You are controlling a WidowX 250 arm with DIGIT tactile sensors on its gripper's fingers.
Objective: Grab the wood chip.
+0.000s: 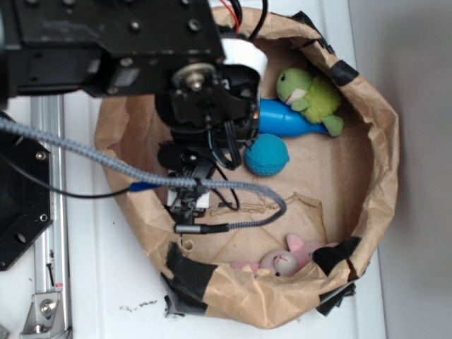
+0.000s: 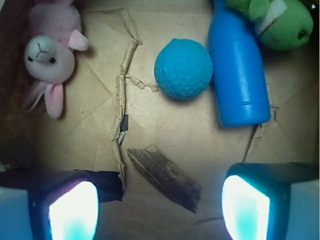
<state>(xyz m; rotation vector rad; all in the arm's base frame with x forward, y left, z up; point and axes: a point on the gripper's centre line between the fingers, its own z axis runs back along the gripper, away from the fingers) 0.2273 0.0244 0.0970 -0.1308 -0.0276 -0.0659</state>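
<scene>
Right now my gripper [image 2: 160, 200] is spread wide; the wood chip [image 2: 164, 177] lies on the cardboard between its fingers at lower centre, running diagonally from upper left to lower right.

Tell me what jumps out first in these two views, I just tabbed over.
In the wrist view, the blue ball sits mid-bin touching the blue bottle, with a pink bunny top left. The dark wood chip lies flat between the open gripper fingers. From outside, the black arm hides much of the brown-paper bin.
</scene>
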